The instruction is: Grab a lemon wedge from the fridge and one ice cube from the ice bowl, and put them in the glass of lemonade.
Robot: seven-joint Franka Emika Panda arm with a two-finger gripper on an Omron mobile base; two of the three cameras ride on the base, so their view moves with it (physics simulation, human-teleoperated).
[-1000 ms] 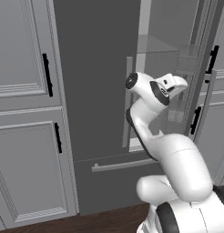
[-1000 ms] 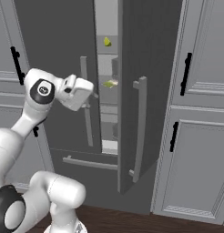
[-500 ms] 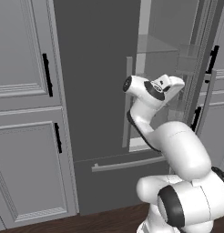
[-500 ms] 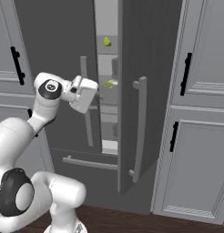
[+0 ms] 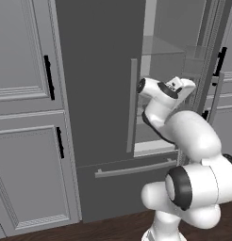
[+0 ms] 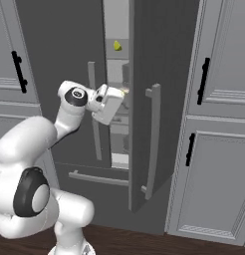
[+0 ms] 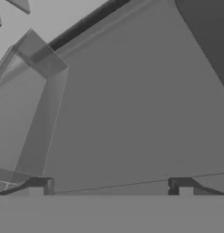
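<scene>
The end effector (image 7: 110, 187) is spread wide, empty, inside the tall dark grey double-door fridge (image 6: 164, 74). The tiny yellow-green lemon wedge (image 6: 117, 46) sits on an upper shelf. Light grey panelled cabinets (image 6: 219, 124) flank it.

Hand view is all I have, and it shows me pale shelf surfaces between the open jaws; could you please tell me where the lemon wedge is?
Observer: In the right base view the lemon wedge sits inside the fridge, clearly higher in the opening than the gripper.
Operator: Thank you. Is there enough room for the arm to go up there?
Observer: Hard to say. The fridge's right-hand door is only partly open, so the gap is narrow, and the gripper is right at that gap.
</scene>
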